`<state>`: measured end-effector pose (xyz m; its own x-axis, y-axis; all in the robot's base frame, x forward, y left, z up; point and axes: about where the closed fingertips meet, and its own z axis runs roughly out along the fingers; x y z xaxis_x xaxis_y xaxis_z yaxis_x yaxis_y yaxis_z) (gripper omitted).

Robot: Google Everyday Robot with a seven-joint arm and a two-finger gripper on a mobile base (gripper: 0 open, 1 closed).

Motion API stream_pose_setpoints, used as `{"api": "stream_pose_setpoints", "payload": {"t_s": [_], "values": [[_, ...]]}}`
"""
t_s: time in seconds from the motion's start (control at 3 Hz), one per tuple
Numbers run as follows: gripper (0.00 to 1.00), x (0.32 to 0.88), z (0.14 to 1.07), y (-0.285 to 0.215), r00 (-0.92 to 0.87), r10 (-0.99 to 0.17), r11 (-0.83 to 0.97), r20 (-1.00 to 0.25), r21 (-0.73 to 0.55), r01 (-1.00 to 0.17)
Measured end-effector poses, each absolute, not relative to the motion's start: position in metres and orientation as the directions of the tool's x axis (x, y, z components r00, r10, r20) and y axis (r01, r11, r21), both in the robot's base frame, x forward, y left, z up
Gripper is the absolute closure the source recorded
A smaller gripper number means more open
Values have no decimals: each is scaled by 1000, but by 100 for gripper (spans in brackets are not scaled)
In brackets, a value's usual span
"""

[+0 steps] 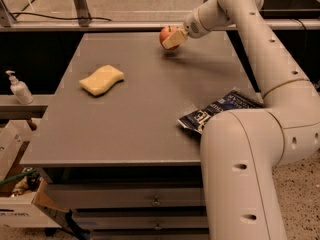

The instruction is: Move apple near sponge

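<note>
The small red apple [166, 35] with an orange blush is at the far middle of the grey table [135, 119], resting on its surface. My gripper [171, 38] is closing on the apple, with one pale finger [172, 41] across its front. The pale yellow wavy-edged sponge [102, 80] lies flat on the left part of the table, well to the left of and nearer than the apple.
A dark blue chip bag [216, 110] lies at the table's right edge, partly behind my arm [245, 169]. A soap dispenser [18, 88] stands on a ledge at the left. A cardboard box [20, 204] sits on the floor at the lower left.
</note>
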<state>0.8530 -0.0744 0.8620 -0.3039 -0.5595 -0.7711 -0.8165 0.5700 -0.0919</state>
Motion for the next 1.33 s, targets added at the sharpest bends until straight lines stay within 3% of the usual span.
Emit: {"api": "stream_pose_setpoints", "payload": {"t_s": [0.33, 0.67, 1.33], "values": [[88, 829, 882, -71, -262, -582, 511, -770, -94, -855], [100, 789, 900, -56, -203, -617, 408, -760, -89, -908], [100, 699, 907, 14, -38, -682, 169, -730, -107, -980]]}}
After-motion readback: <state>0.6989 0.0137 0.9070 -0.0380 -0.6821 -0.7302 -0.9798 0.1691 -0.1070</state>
